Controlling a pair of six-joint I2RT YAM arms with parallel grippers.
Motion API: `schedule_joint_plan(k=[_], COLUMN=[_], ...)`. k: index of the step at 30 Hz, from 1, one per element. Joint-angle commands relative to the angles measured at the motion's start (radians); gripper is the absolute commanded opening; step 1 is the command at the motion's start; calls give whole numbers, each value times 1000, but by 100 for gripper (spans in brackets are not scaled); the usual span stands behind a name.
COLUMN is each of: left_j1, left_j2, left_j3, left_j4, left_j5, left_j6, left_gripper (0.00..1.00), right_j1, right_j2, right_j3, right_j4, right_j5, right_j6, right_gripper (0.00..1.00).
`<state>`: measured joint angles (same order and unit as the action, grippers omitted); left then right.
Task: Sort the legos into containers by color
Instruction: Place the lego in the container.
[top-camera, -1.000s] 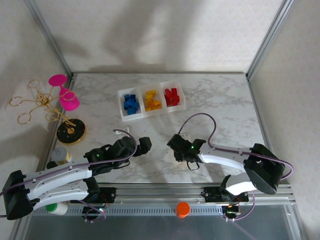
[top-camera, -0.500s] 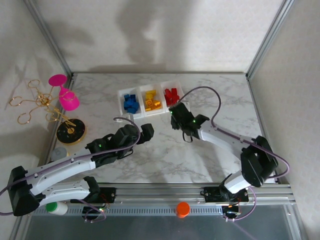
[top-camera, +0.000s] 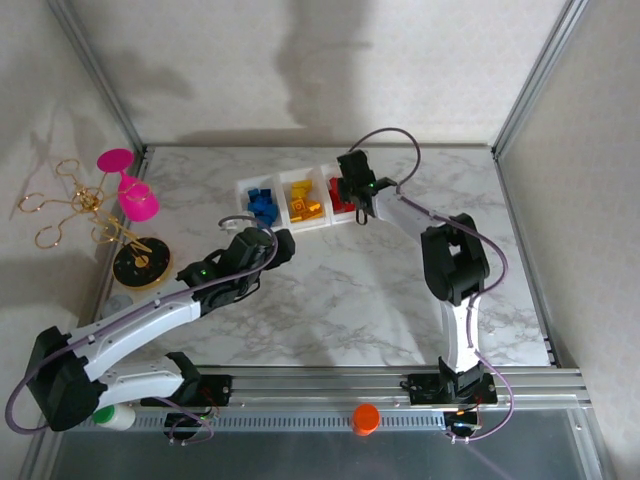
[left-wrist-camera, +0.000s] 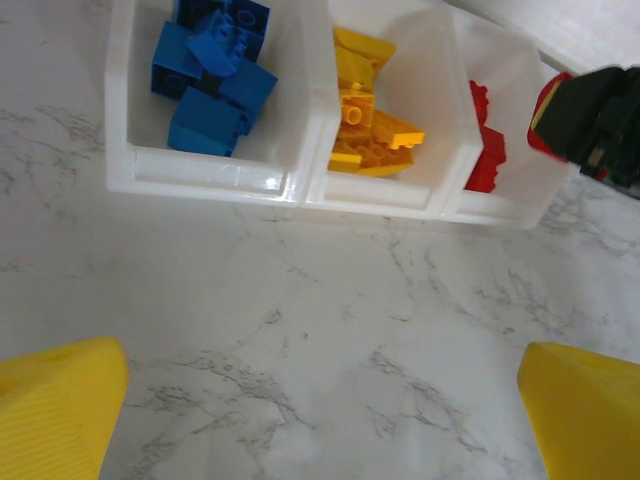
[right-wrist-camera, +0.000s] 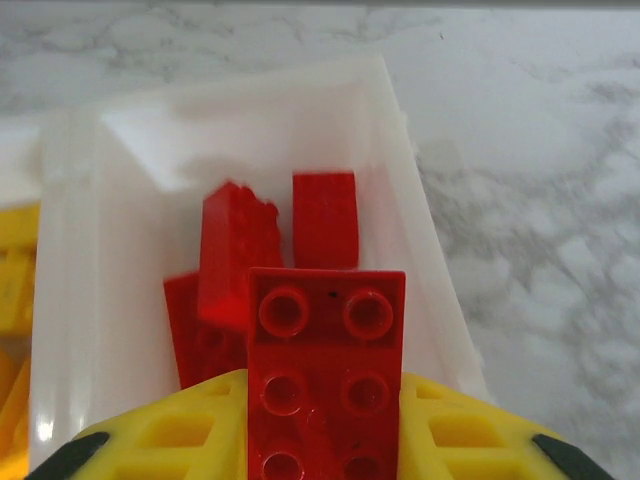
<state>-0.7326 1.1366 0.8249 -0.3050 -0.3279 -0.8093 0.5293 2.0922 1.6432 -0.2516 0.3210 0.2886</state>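
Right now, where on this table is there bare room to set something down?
Bare marble: in front of the bins, between left arm and right arm; also past the right arm, up to the frame post. Crowded: the left edge, with pink goblet and black disc.

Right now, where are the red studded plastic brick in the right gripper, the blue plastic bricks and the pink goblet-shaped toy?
red studded plastic brick (right-wrist-camera: 325, 375): right wrist view, studded face.
blue plastic bricks (left-wrist-camera: 205, 125): left wrist view, nearest brick.
pink goblet-shaped toy (top-camera: 137, 204): top external view, larger end.

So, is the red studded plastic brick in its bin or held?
Held: red studded plastic brick clamped in the right claw, above the translucent white bin.
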Motion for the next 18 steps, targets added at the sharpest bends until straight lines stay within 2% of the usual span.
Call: schedule_joint_plan(k=[1,3,5,9,13,18], left_j1=[25,32,37,49,52,59], left_j2=[27,42,50,48,37,-26], left_j3=[23,28,29,26,26,14], left_j4=[29,34,36,52,62,64], left_j5=[28,36,32,39,29,-48], left_j6=[22,26,25,29,37,82], left_gripper=[100,100,100,100,100,100], right_j1=[-3,-20,-29,-32,-32,-32], right_j2=[86,140,170,144,31,-220], right_j3=[127,200,244,248,163,-73], right_j4=[-8,-30,-46,-34,-3,97], right_j5=[-8,-22,-29,-39,-62,-26], right_j6=[-67,-63,-66,-80,-75,-59], right_gripper=[32,35,42,57,64,83])
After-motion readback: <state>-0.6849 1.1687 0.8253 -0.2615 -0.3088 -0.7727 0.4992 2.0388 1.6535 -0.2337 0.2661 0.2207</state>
